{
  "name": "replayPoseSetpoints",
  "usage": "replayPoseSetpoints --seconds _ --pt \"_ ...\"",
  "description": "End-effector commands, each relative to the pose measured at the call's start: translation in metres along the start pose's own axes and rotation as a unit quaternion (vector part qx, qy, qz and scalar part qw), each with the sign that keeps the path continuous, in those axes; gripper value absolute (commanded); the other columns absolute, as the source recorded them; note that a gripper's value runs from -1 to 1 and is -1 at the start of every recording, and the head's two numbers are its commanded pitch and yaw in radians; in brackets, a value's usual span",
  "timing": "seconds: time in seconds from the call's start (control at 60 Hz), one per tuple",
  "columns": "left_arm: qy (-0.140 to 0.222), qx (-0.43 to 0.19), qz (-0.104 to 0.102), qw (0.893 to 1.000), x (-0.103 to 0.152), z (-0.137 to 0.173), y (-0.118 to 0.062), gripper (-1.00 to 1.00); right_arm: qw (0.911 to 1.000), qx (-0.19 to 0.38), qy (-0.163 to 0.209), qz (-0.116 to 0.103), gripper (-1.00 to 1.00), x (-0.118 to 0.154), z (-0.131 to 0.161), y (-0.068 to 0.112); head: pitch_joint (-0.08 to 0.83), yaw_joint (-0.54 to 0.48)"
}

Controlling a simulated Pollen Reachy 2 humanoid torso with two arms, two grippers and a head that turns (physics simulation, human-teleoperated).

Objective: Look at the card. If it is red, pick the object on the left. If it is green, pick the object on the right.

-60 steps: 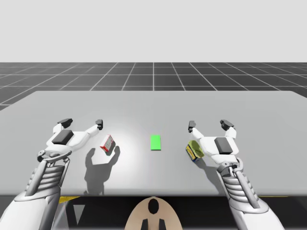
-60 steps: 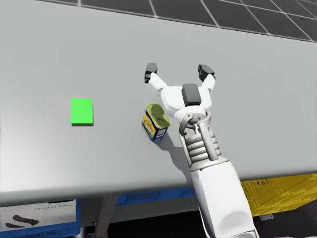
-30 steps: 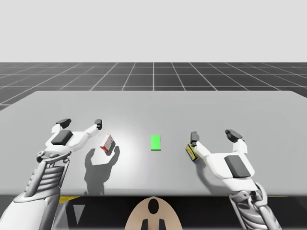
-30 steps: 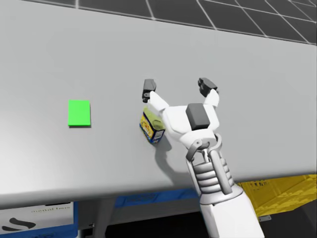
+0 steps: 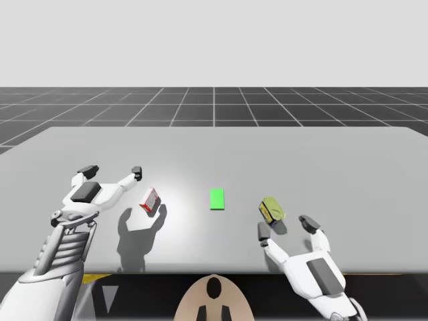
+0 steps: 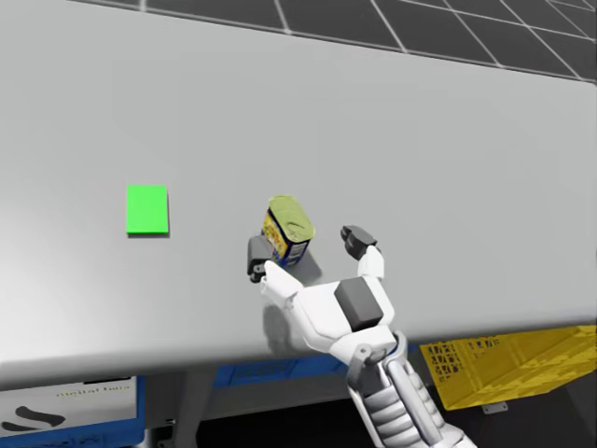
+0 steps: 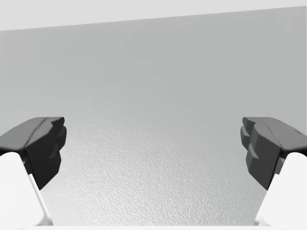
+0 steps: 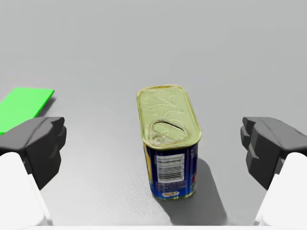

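Observation:
A flat green card [image 5: 217, 198] [image 6: 147, 208] [image 8: 21, 106] lies mid-table. To its right stands a blue can with a yellow-green lid [image 5: 271, 211] [image 6: 285, 230] [image 8: 169, 139], upright. My right gripper [image 5: 286, 228] [image 6: 304, 250] [image 8: 153, 148] is open just on the near side of the can, which stands ahead of its spread fingers without touching them. To the card's left lies a small red and white box [image 5: 150, 199]. My left gripper [image 5: 112, 172] [image 7: 153, 151] hovers open to the left of that box, with bare table ahead of it.
The grey table [image 5: 221, 150] runs wide, with its near edge [image 6: 187, 359] right under my right wrist. Below that edge sit a yellow crate [image 6: 494, 364] and a blue bin [image 6: 84, 406].
My right arm has pulled back toward the table's near edge, from beside and past the can to just short of it. The can now stands uncovered. My left arm has not moved.

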Motion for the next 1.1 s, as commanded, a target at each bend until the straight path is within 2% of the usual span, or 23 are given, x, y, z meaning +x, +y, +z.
replayPoseSetpoints --seconds 0.017,0.15,0.267,0.4,0.483,0.5,0.517,0.533,0.55,0.567,0.733,0.967,1.1 --pt "0.002 0.0 -0.001 1.0 -0.001 0.0 -0.001 -1.0 0.9988 0.007 0.023 -0.043 -1.0 -0.021 -0.008 0.002 0.727 -0.35" --pt "0.001 0.001 -0.001 1.0 -0.001 0.0 0.0 -1.0 0.9987 -0.001 0.04 -0.033 -1.0 -0.025 -0.027 -0.003 0.727 -0.35" --pt "0.001 0.001 -0.001 1.0 -0.001 -0.001 -0.001 -1.0 0.9962 -0.003 0.073 -0.047 -1.0 -0.029 -0.043 -0.008 0.727 -0.35" --pt "0.001 0.0 0.0 1.0 0.0 -0.001 0.0 -1.0 0.9972 -0.01 0.068 -0.03 -1.0 -0.027 -0.057 -0.008 0.725 -0.35" --pt "0.001 0.001 0.0 1.0 0.0 -0.001 0.0 -1.0 0.9972 -0.006 0.068 -0.031 -1.0 -0.027 -0.061 -0.006 0.722 -0.35" --pt "0.001 0.001 0.001 1.0 0.0 -0.001 0.0 -1.0 0.9977 -0.015 0.061 -0.024 -0.84 -0.029 -0.062 -0.005 0.722 -0.35" --pt "0.001 0.001 0.001 1.0 0.0 -0.001 0.0 -1.0 0.9977 -0.015 0.061 -0.026 -0.84 -0.029 -0.061 -0.005 0.721 -0.35" --pt "0.001 0.001 0.001 1.0 0.0 -0.001 0.0 -1.0 0.9977 -0.015 0.06 -0.028 0.03 -0.029 -0.061 -0.005 0.721 -0.35" --pt "0.001 0.001 0.001 1.0 0.0 -0.001 0.0 -1.0 0.9976 -0.013 0.061 -0.029 0.8 -0.029 -0.061 -0.005 0.721 -0.35" --pt "0.001 0.001 0.001 1.0 0.0 -0.001 0.0 -1.0 0.9975 -0.013 0.063 -0.032 0.97 -0.03 -0.061 -0.005 0.721 -0.35" --pt "0.001 0.001 0.0 1.0 -0.001 -0.001 0.0 -1.0 0.9973 -0.014 0.063 -0.036 1.0 -0.03 -0.058 -0.005 0.689 -0.35" --pt "0.004 0.002 0.0 1.0 -0.002 -0.001 -0.001 -1.0 0.9977 -0.012 0.059 -0.033 1.0 -0.028 -0.055 -0.004 0.456 -0.38" --pt "0.003 0.005 0.003 1.0 -0.001 -0.001 0.0 -1.0 0.9978 -0.011 0.056 -0.034 1.0 -0.024 -0.053 -0.003 0.39 -0.38"
